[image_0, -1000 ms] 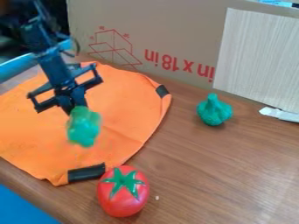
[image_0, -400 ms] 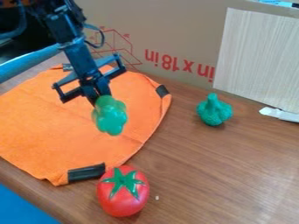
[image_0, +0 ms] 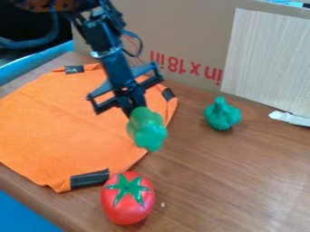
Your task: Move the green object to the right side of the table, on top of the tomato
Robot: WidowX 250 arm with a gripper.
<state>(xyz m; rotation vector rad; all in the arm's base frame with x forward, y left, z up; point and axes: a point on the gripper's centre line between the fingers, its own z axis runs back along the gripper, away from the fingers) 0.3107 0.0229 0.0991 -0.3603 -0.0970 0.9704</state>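
One green object (image_0: pixel 148 131), gripped by gripper (image_0: pixel 135 108), at its 5 o'clock; free end toward 5, long axis 11-to-5.

We see room for the gripper (image_0: pixel 134 113) to pass over the desk (image_0: pixel 218 181) between the tomato (image_0: pixel 127 199) and the green toy (image_0: pixel 222 115); both stand up as obstacles. The cardboard (image_0: pixel 176 27) walls off the far side for us.

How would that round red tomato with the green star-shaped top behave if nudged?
The red tomato would probably roll or rock, given its rounded sides. Its shiny skin may be slippery, and it looks fairly stiff, since its outline shows no sag.
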